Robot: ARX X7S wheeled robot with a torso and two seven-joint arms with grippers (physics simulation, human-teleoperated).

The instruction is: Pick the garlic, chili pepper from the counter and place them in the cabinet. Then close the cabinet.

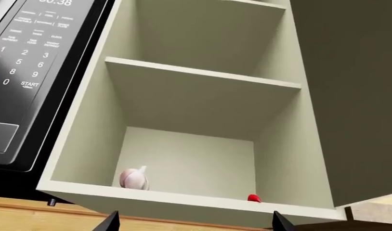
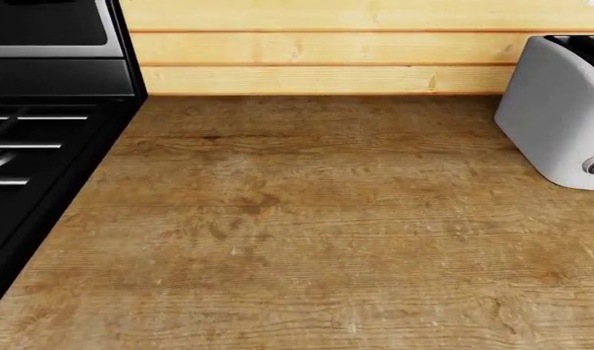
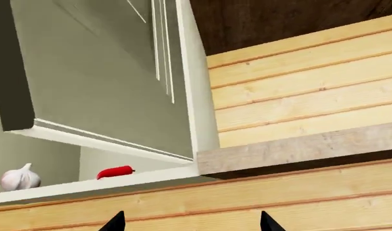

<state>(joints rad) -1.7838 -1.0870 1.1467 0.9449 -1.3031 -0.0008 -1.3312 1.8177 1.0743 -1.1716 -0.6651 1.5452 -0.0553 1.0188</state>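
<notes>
Garlic and chili sit in your open cabinet, ahead of both empty, spread grippers; microwave reads "START".

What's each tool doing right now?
Left tool: open, holding nothing.
Right tool: open, holding nothing.
</notes>
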